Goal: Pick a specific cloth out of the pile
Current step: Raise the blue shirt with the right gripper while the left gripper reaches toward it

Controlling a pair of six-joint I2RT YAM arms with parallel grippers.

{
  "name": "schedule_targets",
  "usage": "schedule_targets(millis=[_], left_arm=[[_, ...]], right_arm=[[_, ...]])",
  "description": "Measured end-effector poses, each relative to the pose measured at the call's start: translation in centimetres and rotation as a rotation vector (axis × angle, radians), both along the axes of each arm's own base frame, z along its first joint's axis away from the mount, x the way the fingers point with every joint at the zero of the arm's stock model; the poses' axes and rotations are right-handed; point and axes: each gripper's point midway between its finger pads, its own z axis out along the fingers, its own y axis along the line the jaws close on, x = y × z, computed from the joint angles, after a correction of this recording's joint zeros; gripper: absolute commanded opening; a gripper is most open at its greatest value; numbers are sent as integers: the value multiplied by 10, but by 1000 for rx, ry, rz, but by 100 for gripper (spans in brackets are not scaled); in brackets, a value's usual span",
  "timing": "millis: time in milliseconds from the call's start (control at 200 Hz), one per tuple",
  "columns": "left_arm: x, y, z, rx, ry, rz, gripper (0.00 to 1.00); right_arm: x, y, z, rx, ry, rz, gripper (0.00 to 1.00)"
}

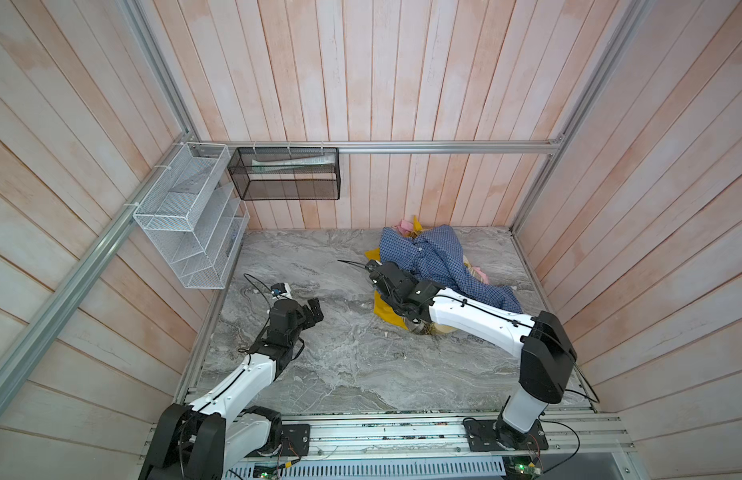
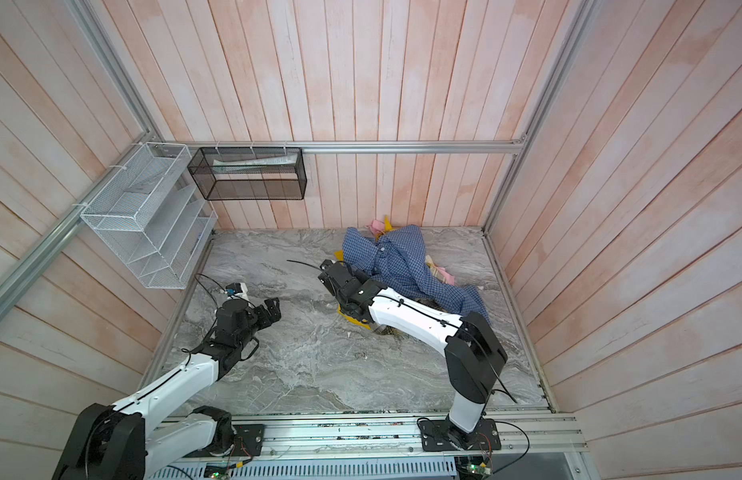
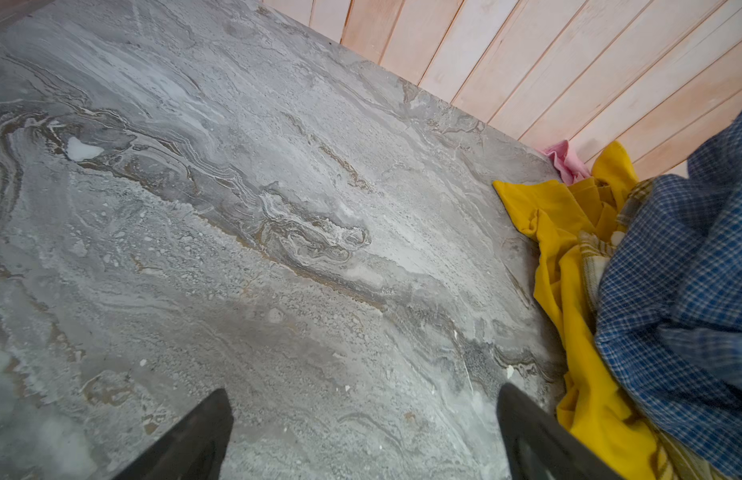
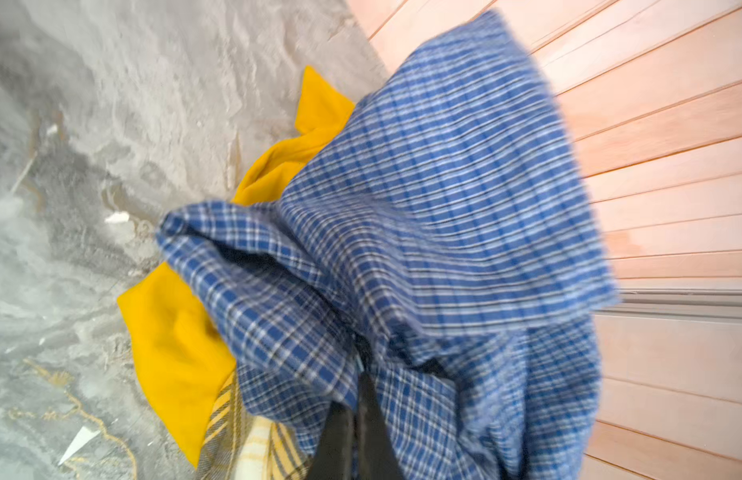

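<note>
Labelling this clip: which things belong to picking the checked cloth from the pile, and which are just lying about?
Job: blue-and-white checked shirt-like cloth; heap of yellow plaid, mustard and pink fabrics; right hand, shut on that cloth.
Lying about: white wire-mesh rack; black mesh basket; open left hand.

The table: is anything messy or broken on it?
Nothing looks broken. The clothes are heaped in a crumpled pile by the back wall, the blue checked cloth draped on top, and small white bits lie scattered on the table.
</note>
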Motion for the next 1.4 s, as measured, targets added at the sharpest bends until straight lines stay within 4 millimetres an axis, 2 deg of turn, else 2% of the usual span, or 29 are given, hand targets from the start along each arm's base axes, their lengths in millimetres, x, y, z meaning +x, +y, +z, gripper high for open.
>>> schedule_targets(millis=[140,295,465,535,610,665,745,875,975,1045,1140,1271,1401], left_arm=[[0,0,0,1,0,-1,100],[0,-4,2,9,-6,-18,100],[7,-22,22,17,-62,-77,100],[11,-34,36,13,-106,-116,100],[14,-49,51,3,-153,-166,100],[16,-62,64,-2,-189,-208,100],[19,-81,87,-5,-251,-265,100],[22,-112,136,-12,-382,-352,100],[22,-125,172,-25,-487,-383,100],[23,-131,192,-37,-558,-402,100],[32,-146,210,-50,-618,-451,100],[52,-187,230,-64,-666,-578,100],[66,-224,236,-68,-704,-687,100]], right_arm=[[9,3,86,124,-152,5,0],[16,0,199,298,-335,19,0],[9,2,321,529,-501,91,0],[3,10,358,627,-545,152,0],[-2,22,385,708,-570,220,0],[-4,32,396,755,-573,265,0],[-4,48,399,800,-557,320,0],[-2,74,380,839,-473,392,0],[-3,86,369,867,-420,427,0],[-6,91,370,894,-400,449,0],[-11,95,376,938,-393,479,0],[-16,99,378,974,-369,508,0],[-21,105,378,1014,-329,543,0]])
